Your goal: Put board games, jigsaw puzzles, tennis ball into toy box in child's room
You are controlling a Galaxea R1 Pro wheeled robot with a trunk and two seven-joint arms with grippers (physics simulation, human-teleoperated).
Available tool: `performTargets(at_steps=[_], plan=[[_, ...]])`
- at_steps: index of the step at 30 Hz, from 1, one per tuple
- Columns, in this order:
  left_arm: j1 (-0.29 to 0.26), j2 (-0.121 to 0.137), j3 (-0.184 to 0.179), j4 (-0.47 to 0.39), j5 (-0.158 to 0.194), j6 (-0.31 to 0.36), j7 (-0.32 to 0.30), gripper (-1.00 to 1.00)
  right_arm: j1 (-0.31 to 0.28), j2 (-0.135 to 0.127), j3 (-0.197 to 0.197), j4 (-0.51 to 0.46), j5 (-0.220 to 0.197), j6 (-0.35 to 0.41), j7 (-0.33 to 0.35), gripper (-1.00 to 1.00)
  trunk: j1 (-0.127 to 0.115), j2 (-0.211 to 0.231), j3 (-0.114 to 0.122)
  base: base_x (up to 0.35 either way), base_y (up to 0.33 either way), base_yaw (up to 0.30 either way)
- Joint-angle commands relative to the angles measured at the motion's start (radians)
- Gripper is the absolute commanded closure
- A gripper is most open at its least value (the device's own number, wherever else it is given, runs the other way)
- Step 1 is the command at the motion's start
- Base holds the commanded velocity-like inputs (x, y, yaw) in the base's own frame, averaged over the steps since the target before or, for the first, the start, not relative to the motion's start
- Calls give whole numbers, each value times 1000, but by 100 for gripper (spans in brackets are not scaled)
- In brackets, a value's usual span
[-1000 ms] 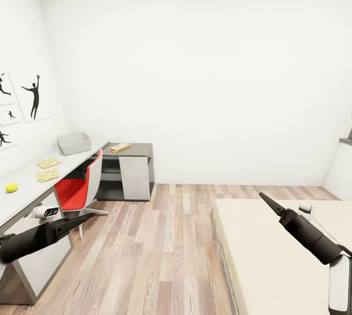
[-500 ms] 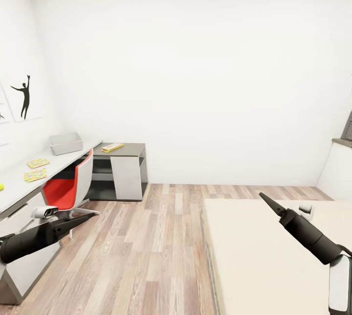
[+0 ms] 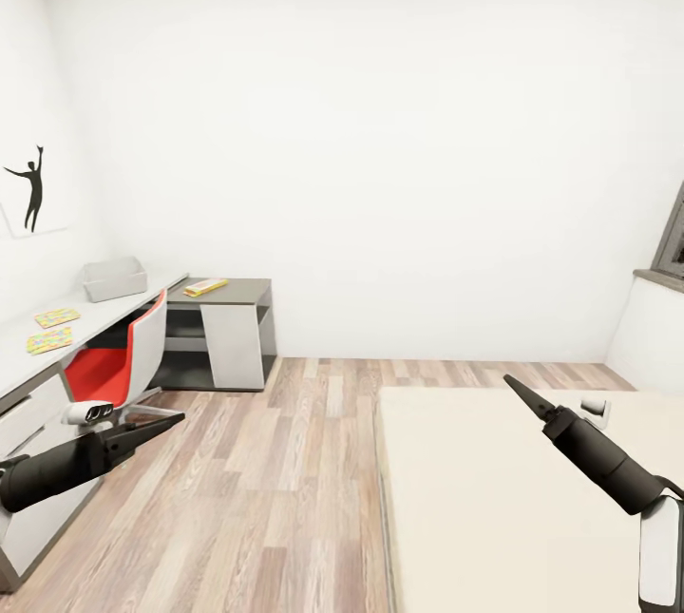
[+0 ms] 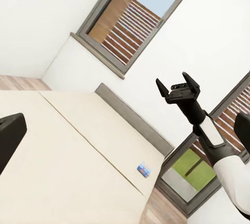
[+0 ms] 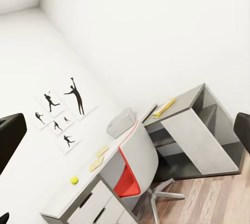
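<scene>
- Since the earlier frames the whole head view had swung rightward: the table [image 3: 57, 333] and its things had slid toward the picture's left edge and more of the bed [image 3: 494, 499] had come in. That was the camera turning, not the things moving; both arms sat at the same spots in the picture.
- The toy box [image 3: 114, 278] stood on the white top of the table, near the wall, with the two jigsaw puzzles [image 3: 49, 340] lying flat and apart from it, nearer the robot.
- A board game [image 3: 205, 287], a thin yellowish box, lay on the lower dark wing of the table, its long axis running roughly along the wing's top.
- In the right wrist view the tennis ball [image 5: 74, 180] rested on the table top, past the puzzles from the toy box.
- In the left wrist view a small blue box [image 4: 144, 170] lay on the bed's far part, by my judgement one of the board games, though too small to read.
- The left gripper [image 3: 163, 422] pointed over the floor, beside the red chair [image 3: 119, 361]; whether its fingers were parted I could not tell.
- The right gripper [image 3: 520, 391] hung over the bed, its fingers spread apart and empty, as the left wrist view showed [image 4: 178, 86].
- The coming move likely turned on this: the bed lay to the right, so the right arm was the nearer one for a game there.
</scene>
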Motion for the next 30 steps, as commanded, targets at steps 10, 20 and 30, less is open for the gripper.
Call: performTargets(at_steps=[10,20,30], plan=[[-1,0,0,0,-1,10,-4,-100,-1,1,-2,0,-2,6,2,-100,0,-1,-2,0,-15,0],[-1,0,1,0,-1,11,-4,-100,-1,1,-2,0,-2,6,1,-100,0,-1,2,0,0,-48],[-1,0,1,0,-1,11,-4,-100,-1,1,-2,0,-1,7,0,-100,0,-1,3,0,0,-10]])
